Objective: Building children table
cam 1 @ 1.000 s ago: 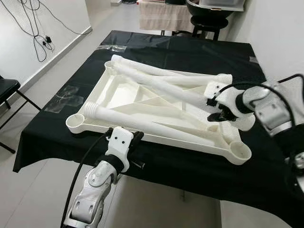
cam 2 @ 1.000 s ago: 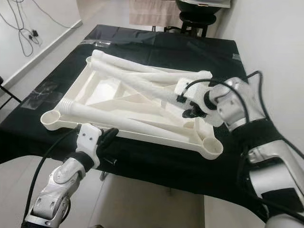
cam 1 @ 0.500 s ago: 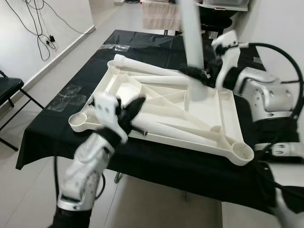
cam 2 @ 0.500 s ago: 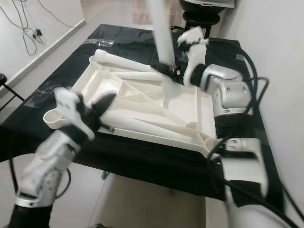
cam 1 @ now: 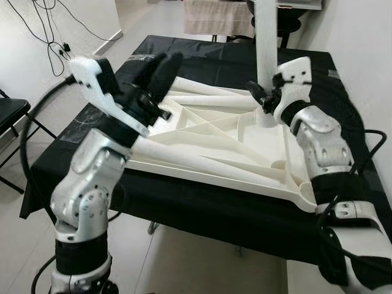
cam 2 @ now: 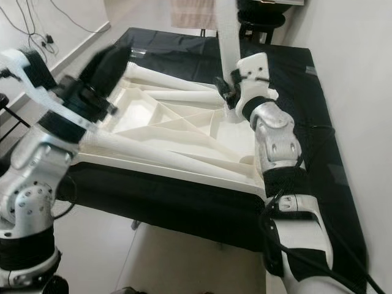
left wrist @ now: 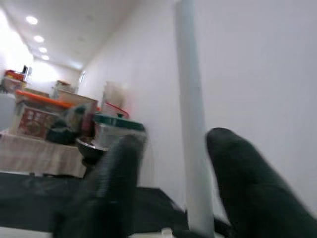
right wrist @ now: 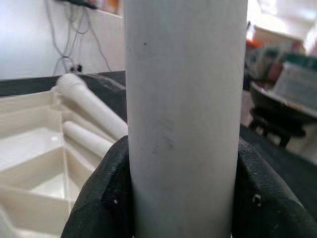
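White leg (cam 1: 265, 43) upright in right hand (cam 1: 262, 101)

Right tool (cam 1: 262, 101) stood the table leg (cam 1: 266, 49) upright; left tool (cam 1: 156, 73) rose.

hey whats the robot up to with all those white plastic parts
It is assembling a child's table. The tabletop lies upside down on a black-covered table. The right pincer is shut on one white leg, holding it upright over the tabletop's far right corner. The left pincer is raised above the near left side, open and holding nothing. Other legs lie loose across the tabletop.
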### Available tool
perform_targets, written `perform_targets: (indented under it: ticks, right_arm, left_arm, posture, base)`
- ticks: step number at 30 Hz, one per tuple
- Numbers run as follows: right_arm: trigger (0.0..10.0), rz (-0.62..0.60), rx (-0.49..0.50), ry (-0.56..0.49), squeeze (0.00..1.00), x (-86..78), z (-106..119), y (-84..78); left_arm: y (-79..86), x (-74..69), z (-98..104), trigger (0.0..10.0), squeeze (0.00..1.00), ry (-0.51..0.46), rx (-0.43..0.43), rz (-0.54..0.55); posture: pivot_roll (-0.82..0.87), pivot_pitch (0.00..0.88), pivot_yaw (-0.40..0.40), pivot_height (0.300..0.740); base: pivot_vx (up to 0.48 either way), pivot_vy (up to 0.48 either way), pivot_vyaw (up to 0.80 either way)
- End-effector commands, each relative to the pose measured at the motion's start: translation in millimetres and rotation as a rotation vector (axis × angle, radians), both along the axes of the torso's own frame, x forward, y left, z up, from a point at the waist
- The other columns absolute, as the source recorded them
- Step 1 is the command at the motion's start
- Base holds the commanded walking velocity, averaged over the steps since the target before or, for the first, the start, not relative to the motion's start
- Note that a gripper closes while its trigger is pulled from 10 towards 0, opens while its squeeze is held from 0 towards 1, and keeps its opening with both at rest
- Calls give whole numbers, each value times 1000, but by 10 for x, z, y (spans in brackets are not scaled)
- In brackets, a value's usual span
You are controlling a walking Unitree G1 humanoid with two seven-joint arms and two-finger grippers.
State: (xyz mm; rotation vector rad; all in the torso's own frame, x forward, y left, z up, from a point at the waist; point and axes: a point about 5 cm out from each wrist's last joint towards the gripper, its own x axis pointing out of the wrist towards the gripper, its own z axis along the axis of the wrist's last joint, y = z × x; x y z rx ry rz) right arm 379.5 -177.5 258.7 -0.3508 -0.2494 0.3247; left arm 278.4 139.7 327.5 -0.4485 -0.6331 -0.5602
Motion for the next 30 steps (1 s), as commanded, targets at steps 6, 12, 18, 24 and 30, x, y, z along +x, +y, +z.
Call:
perform_targets:
  ticks: [6, 12, 18, 24, 30]
  right_arm:
    - [10000, 161, -147, -39, 0, -131, -77, 298]
    - [10000, 222, -166, -64, 0, -184, -69, 432]
    - [10000, 334, -228, -97, 0, -291, -65, 628]
    - [10000, 418, -268, -85, 0, -379, -112, 755]
    - [10000, 454, -291, -71, 0, -413, -154, 814]
  left_arm:
    - [142, 138, -67, 10000, 1000, 94, 29, 37]
    - [120, 166, -71, 10000, 1000, 101, 48, 22]
    - [-8, 158, -72, 10000, 447, 106, 136, -76]
    - [-100, 118, -66, 10000, 0, 68, 208, -101]
    - [-167, 76, -43, 10000, 0, 23, 261, -119]
  posture:
    - [7, 96, -19, 740]
    - [7, 94, -13, 740]
    - [3, 95, -11, 740]
    - [3, 95, -8, 740]
    - [3, 95, -8, 740]
  base:
    - [0, 0, 0]
    - [0, 0, 0]
    - [0, 0, 0]
    - [0, 0, 0]
    - [0, 0, 0]
